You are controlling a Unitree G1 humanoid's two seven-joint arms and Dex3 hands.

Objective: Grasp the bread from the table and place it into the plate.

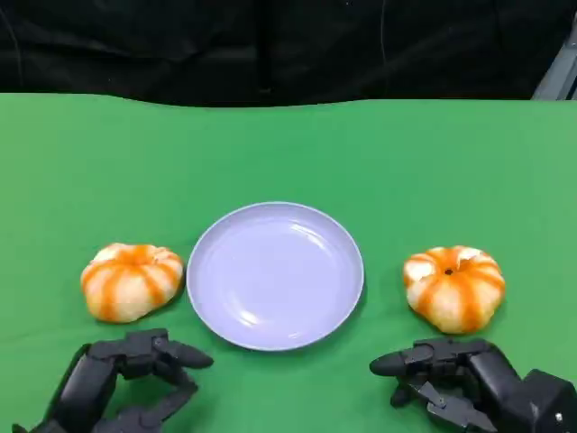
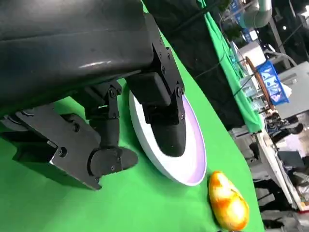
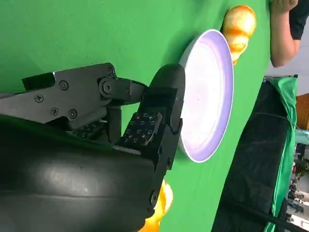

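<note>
Green cloth counter (image 1: 288, 153), black curtain (image 1: 270, 45) at far edge. My fingers (image 1: 176, 354) on both hands are spread, holding nothing.

Matte black left hand (image 1: 126, 379) and right hand (image 1: 460, 379), blocky segmented fingers with rounded tips. Glossy rounded black shell behind each at the wrists. Flat black plates with small round screws along the fingers (image 2: 164, 111). Textured dotted grip pads (image 3: 142, 129) inside.
</note>
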